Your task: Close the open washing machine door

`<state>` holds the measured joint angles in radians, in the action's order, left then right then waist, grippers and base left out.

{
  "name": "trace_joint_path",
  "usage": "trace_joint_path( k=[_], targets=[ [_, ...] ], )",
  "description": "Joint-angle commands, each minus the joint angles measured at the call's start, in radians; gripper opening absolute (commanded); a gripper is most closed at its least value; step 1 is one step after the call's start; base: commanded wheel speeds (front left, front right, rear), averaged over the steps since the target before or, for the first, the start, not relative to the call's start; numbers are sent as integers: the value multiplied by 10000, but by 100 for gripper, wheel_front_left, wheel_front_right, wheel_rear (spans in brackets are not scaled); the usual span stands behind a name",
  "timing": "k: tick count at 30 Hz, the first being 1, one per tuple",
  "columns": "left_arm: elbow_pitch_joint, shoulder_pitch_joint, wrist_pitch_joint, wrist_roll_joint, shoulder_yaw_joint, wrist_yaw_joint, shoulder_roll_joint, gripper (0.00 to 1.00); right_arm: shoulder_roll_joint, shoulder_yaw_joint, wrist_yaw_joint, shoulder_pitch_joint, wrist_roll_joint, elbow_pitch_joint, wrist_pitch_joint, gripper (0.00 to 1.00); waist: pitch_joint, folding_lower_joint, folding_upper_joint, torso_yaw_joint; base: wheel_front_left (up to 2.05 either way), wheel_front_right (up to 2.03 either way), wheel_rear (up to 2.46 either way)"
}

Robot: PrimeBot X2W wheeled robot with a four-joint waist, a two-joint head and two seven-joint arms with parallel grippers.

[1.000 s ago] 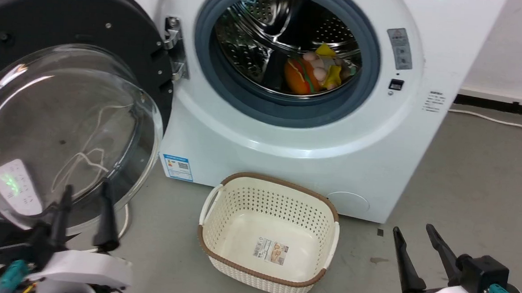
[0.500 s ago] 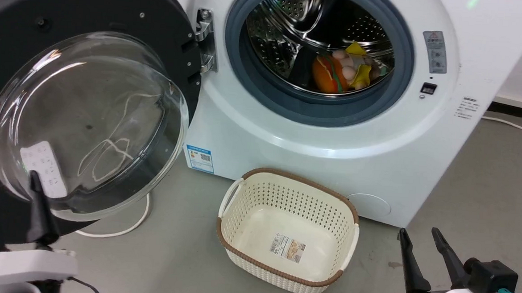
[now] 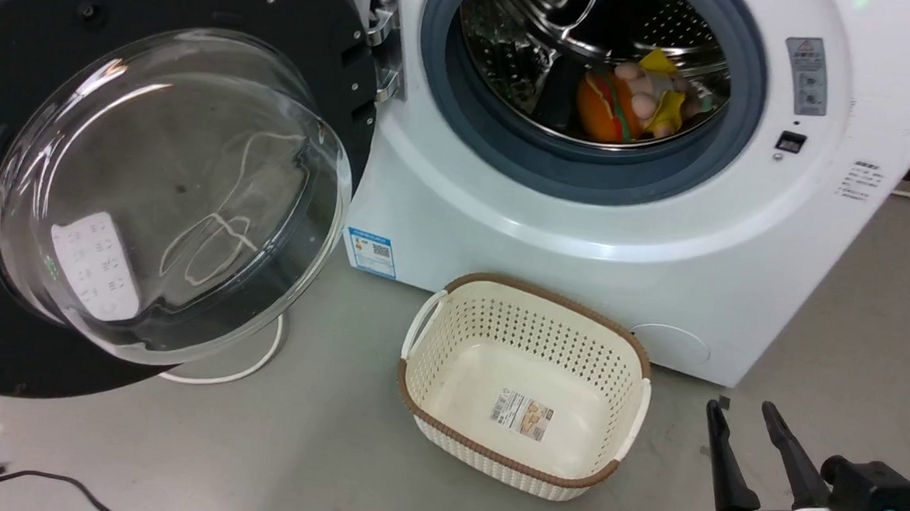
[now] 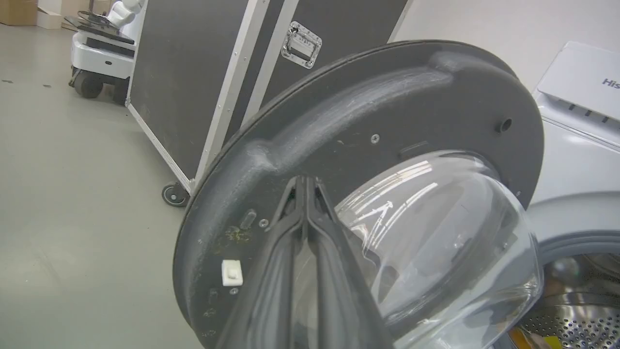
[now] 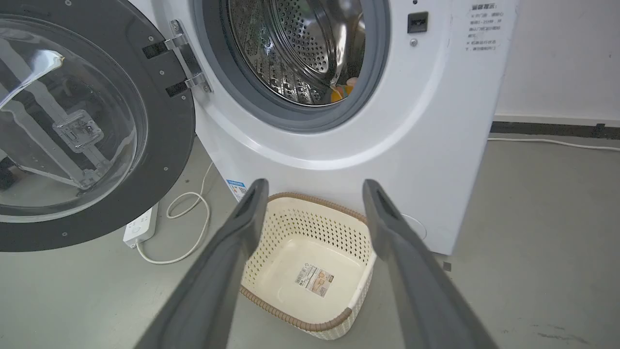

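The washing machine door (image 3: pixel 203 9) stands swung wide open at the left, its black rim and bulging glass bowl (image 3: pixel 170 194) facing me, hung on a metal hinge (image 3: pixel 387 42). The white washing machine (image 3: pixel 580 239) shows its grey-ringed steel drum (image 3: pixel 527 64) with soft toys (image 3: pixel 627 101) inside. In the left wrist view my left gripper (image 4: pixel 305 180) is shut with nothing in it, its tips close before the door's inner rim (image 4: pixel 387 111) beside the glass. My right gripper (image 3: pixel 740 408) hangs open low at the right, above the floor near the basket (image 5: pixel 315 186).
A cream perforated basket (image 3: pixel 506 464) sits empty on the floor before the washer. A white power strip (image 5: pixel 140 225) and cable (image 3: pixel 223 372) lie under the door. Behind the door stand a black wheeled flight case (image 4: pixel 193 72) and another white robot (image 4: pixel 104 39).
The camera has turned, shifting the scene rightward in the picture. My left gripper, open before the door glass earlier, has slid out at the lower left and has shut. The right gripper stays open.
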<state>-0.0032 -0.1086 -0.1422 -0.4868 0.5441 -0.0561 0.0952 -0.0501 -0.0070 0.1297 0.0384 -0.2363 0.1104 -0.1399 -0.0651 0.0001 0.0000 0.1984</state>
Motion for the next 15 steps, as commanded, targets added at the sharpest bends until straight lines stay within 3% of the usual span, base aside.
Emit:
trace_joint_path(
  k=[1,6,10,15],
  targets=[
    [273,-286,-119,-443,409,-114,236,0,0,-67,7,7,-150,71,-143,100,-114,-1,0,132,0,0,0],
    [711,-549,-77,-1003,846,-156,631,0,0,-87,7,-11,-202,132,-227,100,-237,-1,0,268,0,0,0],
    [1479,-1042,199,-1714,1320,-19,1300,0,0,-174,7,-58,-153,176,-329,100,-509,-1,0,482,0,0,0],
    [2296,-1584,552,-2055,1303,102,1887,0,0,-312,7,-135,-29,82,-266,100,-836,-1,0,665,0,0,0]
  ],
)
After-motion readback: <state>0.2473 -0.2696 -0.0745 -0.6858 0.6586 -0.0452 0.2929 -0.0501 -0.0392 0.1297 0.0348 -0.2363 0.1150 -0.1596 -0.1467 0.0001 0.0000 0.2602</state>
